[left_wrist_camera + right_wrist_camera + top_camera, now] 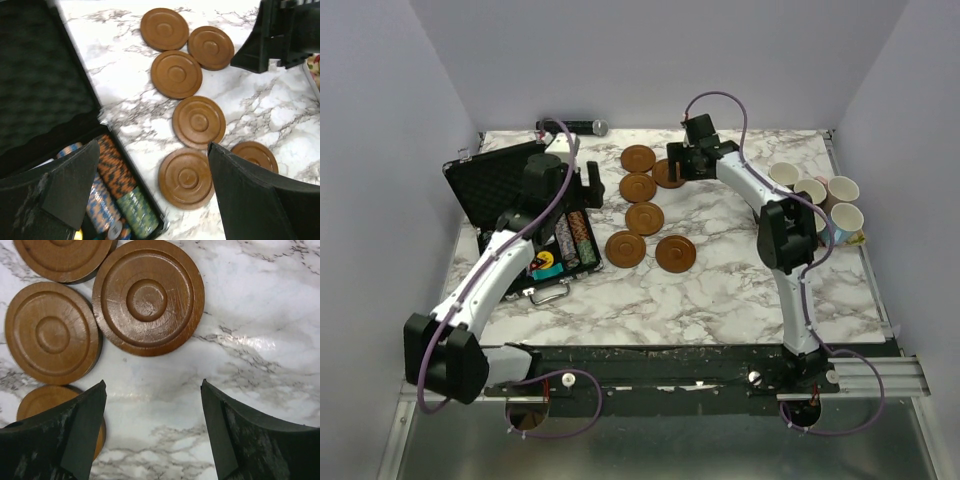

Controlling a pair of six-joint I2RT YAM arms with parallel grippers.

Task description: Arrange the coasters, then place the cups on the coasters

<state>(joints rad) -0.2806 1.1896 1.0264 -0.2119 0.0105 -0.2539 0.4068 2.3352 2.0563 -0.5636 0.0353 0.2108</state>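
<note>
The six coasters (644, 218) lie flat on the marble table (740, 290), loosely bunched in the middle and toward the far side, several crowding one another and not yet spaced out. The cups (843, 188) stand together at the right edge, well apart from the coasters, and none sits on one.

The right gripper (154, 385) hangs low over the far end of the bunch, its jaws spread wide with nothing between them. In its wrist view the nearest coaster (147, 297) lies just ahead of the fingertips rather than between them, pressed close to neighbours on one side. It is round and has no long axis, so the turn of the wrist likely matters little. The move probably turns on a short reach forward to bring the jaws astride it.

The left gripper (152, 150) is also wide open and empty. It hovers at the edge of the open case (45, 75) of poker chips (112, 175). The right arm is the nearer one to this coaster and to the cups.
</note>
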